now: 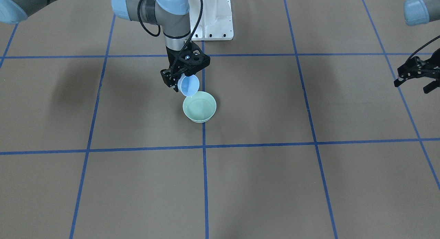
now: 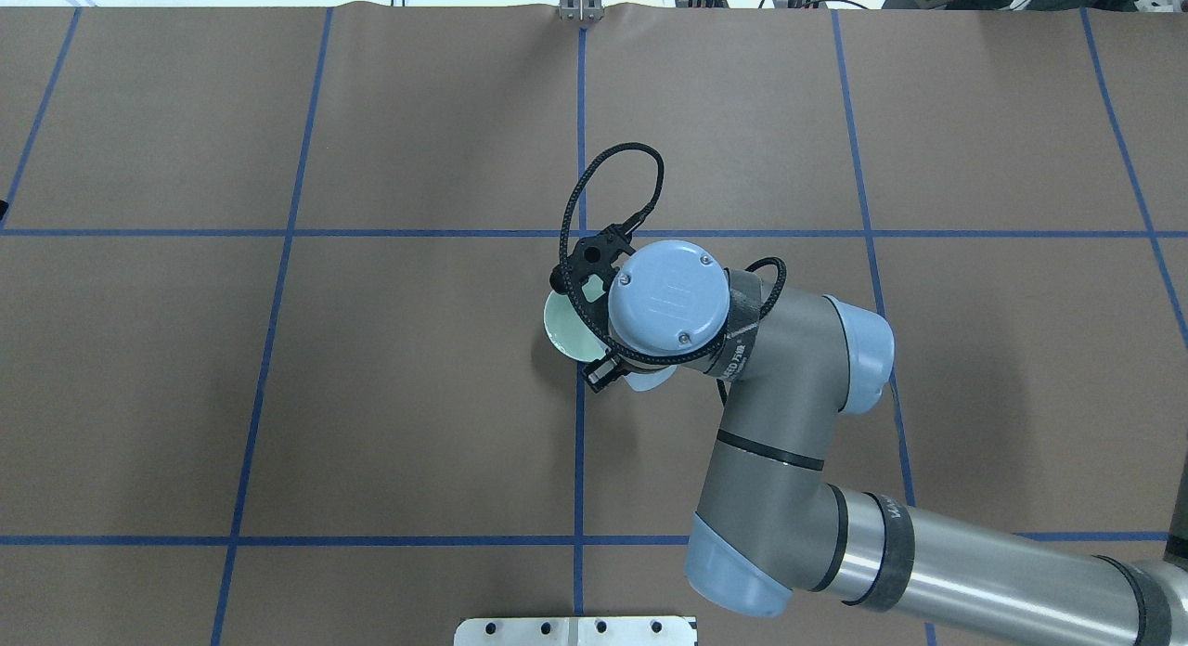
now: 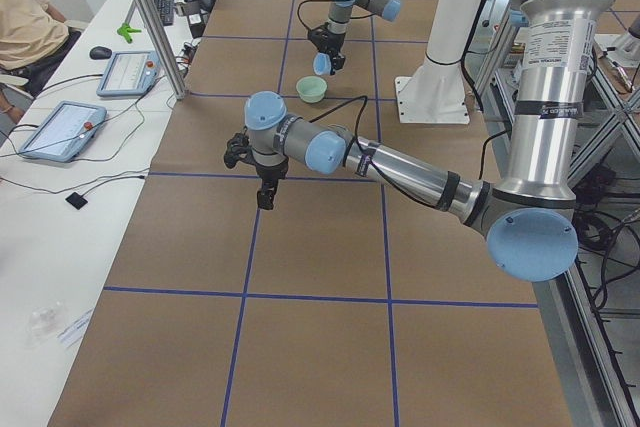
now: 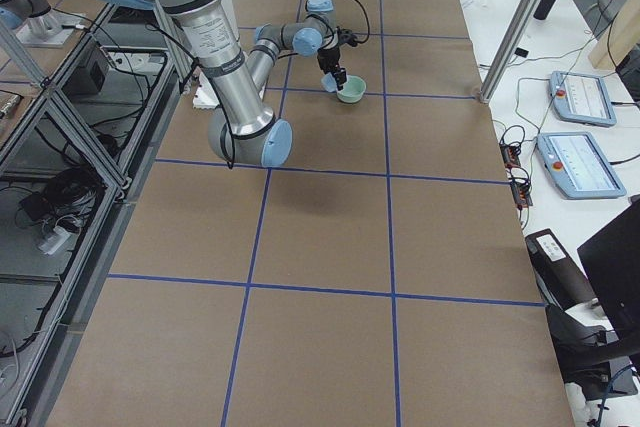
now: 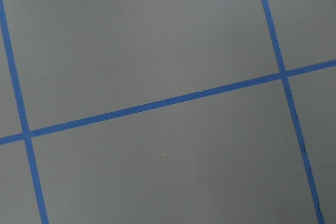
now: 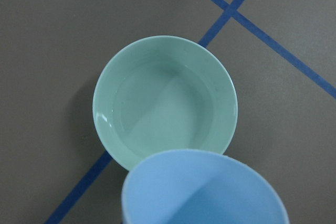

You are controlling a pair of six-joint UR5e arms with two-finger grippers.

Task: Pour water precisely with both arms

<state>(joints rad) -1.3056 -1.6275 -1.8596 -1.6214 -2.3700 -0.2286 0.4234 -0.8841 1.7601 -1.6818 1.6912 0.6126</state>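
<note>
Right gripper (image 1: 178, 81), pinching the tilted blue cup (image 1: 189, 86) just above the robot-side rim of the green bowl (image 1: 200, 119), where the water (image 6: 163, 111) lay as a faint sheen, would have done best, I judge, to hold the lip inside that rim and level back slowly.

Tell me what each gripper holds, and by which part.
The right gripper is shut on the blue cup, pinching its side; the exact contact is hidden. The left gripper is open and holds nothing.
</note>
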